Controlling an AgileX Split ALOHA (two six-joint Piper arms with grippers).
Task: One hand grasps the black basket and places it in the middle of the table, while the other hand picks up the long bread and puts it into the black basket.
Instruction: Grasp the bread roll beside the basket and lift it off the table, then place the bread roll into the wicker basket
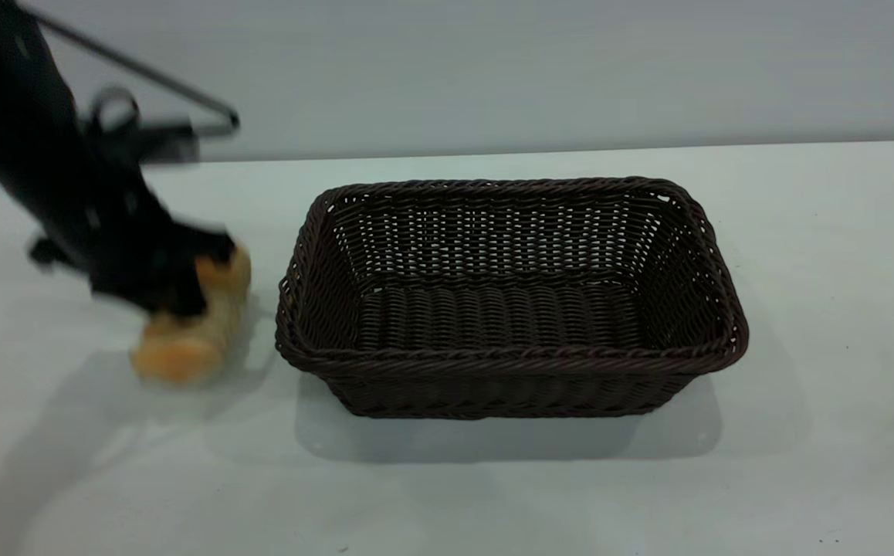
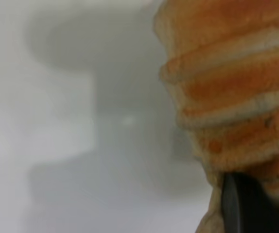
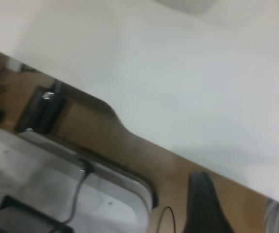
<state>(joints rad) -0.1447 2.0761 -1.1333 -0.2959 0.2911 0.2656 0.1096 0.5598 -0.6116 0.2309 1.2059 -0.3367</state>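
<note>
The black basket [image 1: 509,360] stands empty in the middle of the table [image 1: 817,270]. The long bread [image 1: 188,344] is left of the basket, close to the tabletop and near the basket's left wall. My left gripper [image 1: 184,289] comes down from the upper left and is shut on the bread's middle. In the left wrist view the ridged bread [image 2: 227,87] fills the right part of the frame with one dark finger [image 2: 241,208] pressed against it. My right arm is outside the exterior view; in its wrist view one dark finger [image 3: 205,204] hangs past the table's edge.
The right wrist view shows the white table [image 3: 178,73], its edge, brown floor below and a pale grey box with cables [image 3: 57,184]. A grey wall runs behind the table.
</note>
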